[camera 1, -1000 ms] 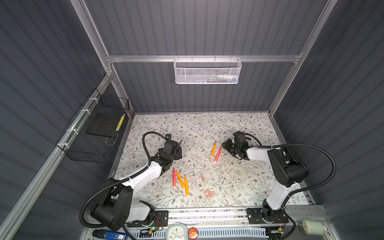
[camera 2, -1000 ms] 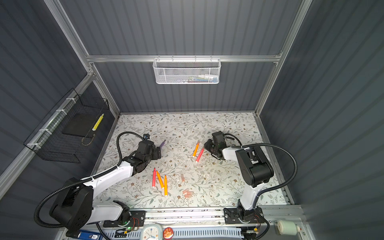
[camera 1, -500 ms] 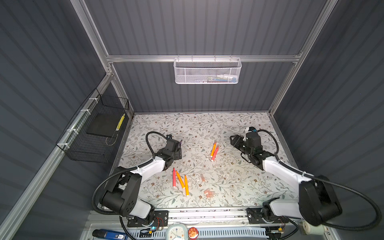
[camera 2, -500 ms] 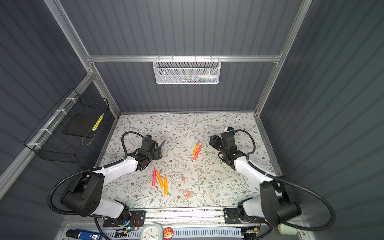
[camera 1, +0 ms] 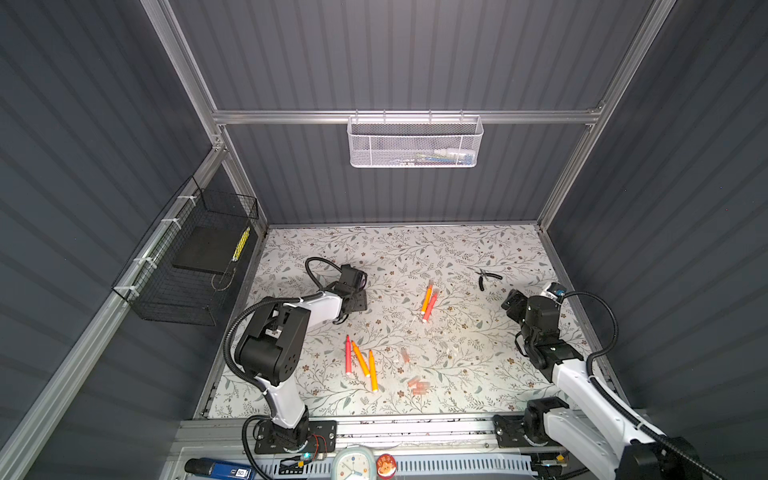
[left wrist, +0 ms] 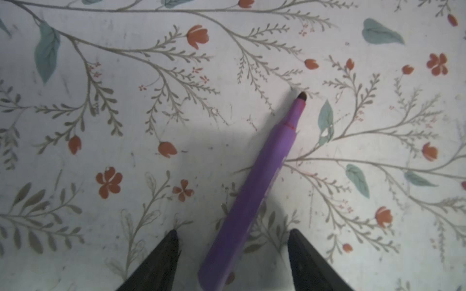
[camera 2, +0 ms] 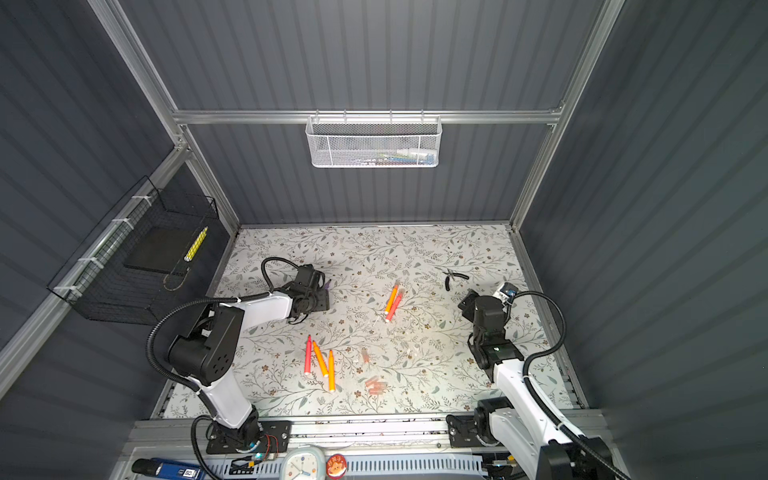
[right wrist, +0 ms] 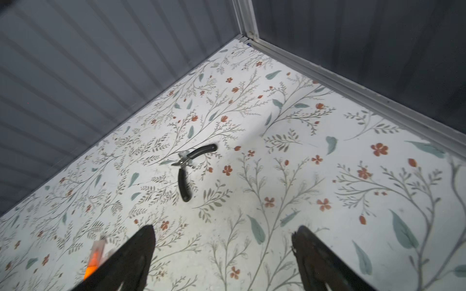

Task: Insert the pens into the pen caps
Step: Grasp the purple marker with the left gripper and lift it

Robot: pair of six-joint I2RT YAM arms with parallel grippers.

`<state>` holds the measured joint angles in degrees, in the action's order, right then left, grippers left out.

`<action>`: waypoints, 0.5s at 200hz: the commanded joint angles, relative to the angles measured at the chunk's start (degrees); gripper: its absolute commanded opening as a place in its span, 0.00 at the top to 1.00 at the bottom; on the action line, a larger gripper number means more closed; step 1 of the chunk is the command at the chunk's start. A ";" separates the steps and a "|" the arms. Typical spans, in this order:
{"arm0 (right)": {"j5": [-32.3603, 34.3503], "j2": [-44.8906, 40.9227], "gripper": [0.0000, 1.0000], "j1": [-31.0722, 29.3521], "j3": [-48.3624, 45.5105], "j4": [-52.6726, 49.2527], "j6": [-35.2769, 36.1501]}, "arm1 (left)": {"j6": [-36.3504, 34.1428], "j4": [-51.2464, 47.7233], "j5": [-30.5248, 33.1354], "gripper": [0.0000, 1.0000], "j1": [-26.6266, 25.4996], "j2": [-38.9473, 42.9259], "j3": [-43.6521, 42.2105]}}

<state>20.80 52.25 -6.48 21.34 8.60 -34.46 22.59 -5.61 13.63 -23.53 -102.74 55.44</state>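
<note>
Surveying the floral table [camera 1: 457, 249], we find open room across its middle and far half. Walls [camera 1: 395, 199] close it on the left, far and right, so any swing near those edges calls for care.

The left gripper [left wrist: 232, 231] sits low on the left, at mid-depth. Its jaws are spread to either side of the purple pen [left wrist: 254, 191] and stand clear of the barrel, so nothing is pinched. The right gripper [right wrist: 225, 228] stands at the right with its jaws spread wide and empty, facing the pliers [right wrist: 185, 171] towards the far right corner.

A pair of pens [camera 1: 428, 301] lies side by side at the centre, and three pens [camera 1: 360, 361] lie grouped nearer, left of centre. We judge all of them light, stiff and smooth, and likely to roll. The mid-barrel is the place to hold, leaving the tapered tip free.

The pen caps [camera 1: 417, 384] lie near, just right of the three pens. They are small, translucent and faint against the pattern. We judge them very light and easily flicked away, best taken across the body with the open end left clear.
</note>
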 commanded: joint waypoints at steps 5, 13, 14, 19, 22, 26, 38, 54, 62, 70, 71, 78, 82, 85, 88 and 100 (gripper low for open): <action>-1.83 1.56 0.12 0.33 0.42 2.55 0.59 | 1.19 -3.31 -2.28 0.36 0.41 -2.39 1.26; -2.37 2.04 0.12 0.33 0.75 2.03 0.62 | 1.09 -3.43 -2.63 0.39 0.41 -2.72 1.49; -2.40 2.05 0.12 0.33 0.82 1.94 0.58 | 1.07 -3.48 -2.68 0.39 0.41 -2.77 1.50; -2.64 2.26 0.12 0.33 0.98 1.73 0.52 | 1.06 -3.64 -2.79 0.42 0.41 -2.96 1.62; -2.83 2.31 0.12 0.32 0.98 1.67 0.53 | 1.05 -3.77 -2.84 0.43 0.41 -3.05 1.75; -3.31 2.34 0.12 0.33 0.98 1.73 0.67 | 1.09 -3.77 -2.93 0.46 0.41 -3.12 1.73; -3.70 2.21 0.12 0.33 0.90 1.62 0.82 | 0.97 -3.72 -3.29 0.52 0.41 -3.05 1.60; -4.00 1.51 0.12 0.28 0.47 1.75 0.88 | 0.79 -4.28 -3.28 0.62 0.41 -2.45 1.55; -4.05 1.16 0.12 0.33 0.13 1.90 0.92 | 0.71 -4.21 -3.28 0.66 0.42 -2.05 1.35; -4.16 0.81 0.12 0.33 -0.14 2.10 0.85 | 0.66 -4.00 -3.37 0.70 0.41 -1.67 1.09; -4.13 0.78 0.12 0.33 -0.15 2.11 0.87 | 0.68 -4.03 -3.40 0.71 0.41 -1.63 0.99; -4.35 0.51 0.12 0.33 -0.33 2.21 0.88 | 0.69 -3.79 -3.51 0.75 0.41 -1.31 0.62; -4.36 0.41 0.12 0.32 -0.42 2.21 0.86 | 0.63 -3.58 -3.73 0.78 0.41 -1.13 0.41; -4.52 0.28 0.12 0.33 -0.49 2.21 0.82 | 0.65 -3.43 -3.72 0.80 0.41 -0.92 0.11; -4.60 0.23 0.12 0.33 -0.55 2.19 0.85 | 0.70 -3.25 -3.82 0.82 0.41 -0.69 -0.15; -4.84 -0.20 0.12 0.32 -0.77 2.21 0.88 | 0.45 -1.75 -4.65 0.86 0.41 0.51 -1.52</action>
<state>16.75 53.25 -6.26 21.32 9.85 -34.24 23.09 -6.09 11.79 -23.51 -103.79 56.71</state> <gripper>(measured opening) 0.884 0.184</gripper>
